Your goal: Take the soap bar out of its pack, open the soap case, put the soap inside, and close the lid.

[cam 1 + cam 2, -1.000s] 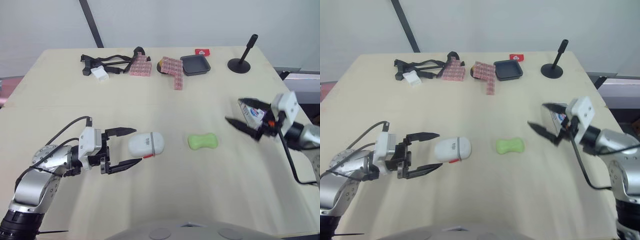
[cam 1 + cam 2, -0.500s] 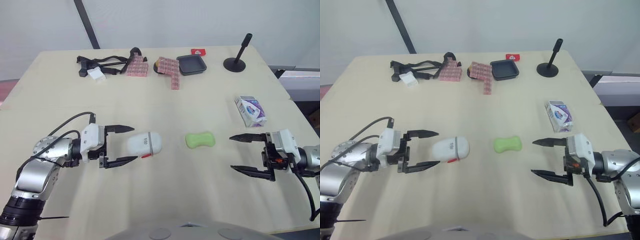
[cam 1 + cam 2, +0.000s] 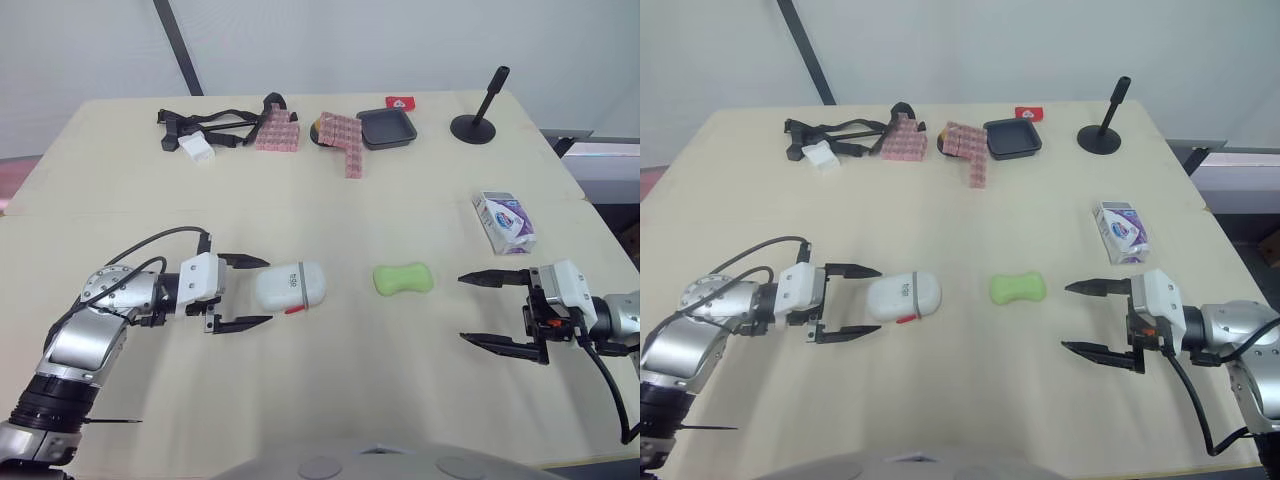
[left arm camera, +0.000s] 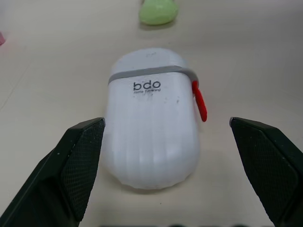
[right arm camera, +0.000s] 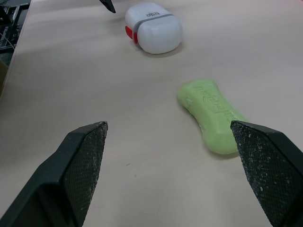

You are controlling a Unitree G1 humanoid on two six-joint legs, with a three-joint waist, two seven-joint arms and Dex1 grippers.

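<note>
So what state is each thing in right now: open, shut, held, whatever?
soap case: lid shut, lying on the table, not gripped.
soap bar: unwrapped, bare on the table.
soap pack: lying flat; open or shut unclear.
left gripper: open, fingers either side of the case.
right gripper: open, empty.
black tray: looks empty.

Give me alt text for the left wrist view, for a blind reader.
A closed white soap case with a red tab lies on the table between the open fingers of the left gripper, untouched. The green soap bar lies beyond it.
</note>
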